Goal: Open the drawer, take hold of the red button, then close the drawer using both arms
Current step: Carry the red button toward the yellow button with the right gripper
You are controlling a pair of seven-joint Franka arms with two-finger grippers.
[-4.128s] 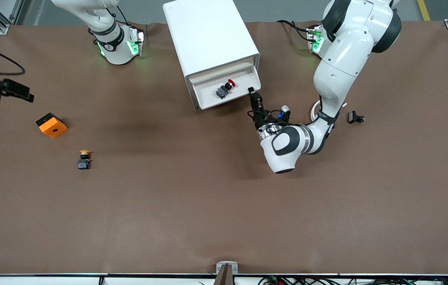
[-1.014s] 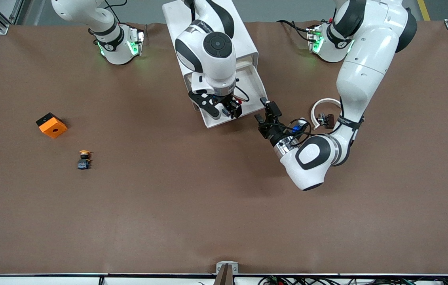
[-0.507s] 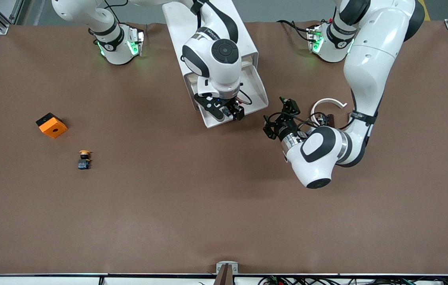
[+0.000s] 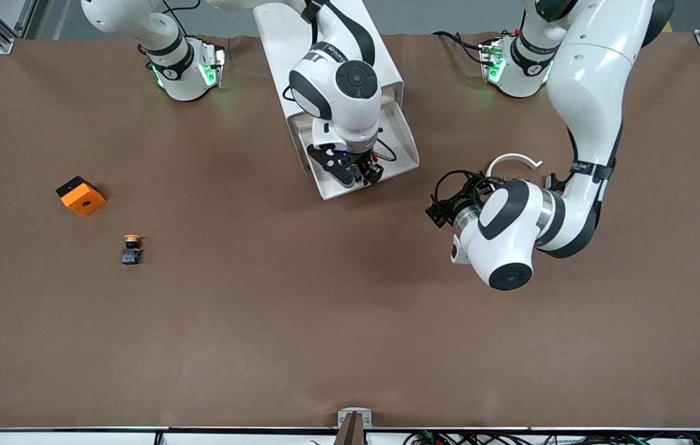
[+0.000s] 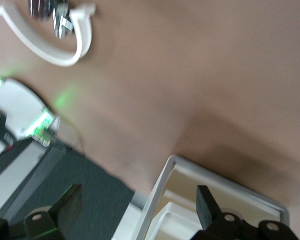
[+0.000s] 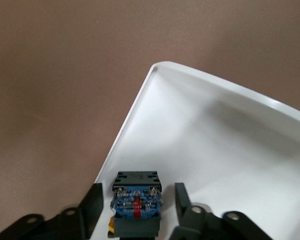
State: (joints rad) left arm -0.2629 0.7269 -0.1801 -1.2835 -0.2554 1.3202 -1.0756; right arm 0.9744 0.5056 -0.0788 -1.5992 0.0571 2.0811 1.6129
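Note:
The drawer (image 4: pixel 404 148) is pulled out of the white cabinet (image 4: pixel 325 55). My right gripper (image 4: pixel 359 174) is down in the drawer with its fingers open on either side of the button (image 6: pixel 136 206). The button's black-blue body shows. Its red cap is partly hidden. A gap shows between each finger (image 6: pixel 92 205) and the body. The drawer's white floor and rim (image 6: pixel 215 145) fill the lower right of the right wrist view. My left gripper (image 4: pixel 441 209) is open and empty over the table beside the drawer, toward the left arm's end. The cabinet's corner (image 5: pixel 162 192) shows between its fingers (image 5: pixel 207 207).
An orange square box (image 4: pixel 80 195) and a yellow-capped button (image 4: pixel 132 249) lie toward the right arm's end of the table. A white open ring (image 4: pixel 514 162) lies by the left arm's wrist and also shows in the left wrist view (image 5: pixel 65 47).
The left gripper let go of the drawer's corner and drew back toward the left arm's end, its wrist turning. The right arm came over the cabinet and lowered its gripper around the button.

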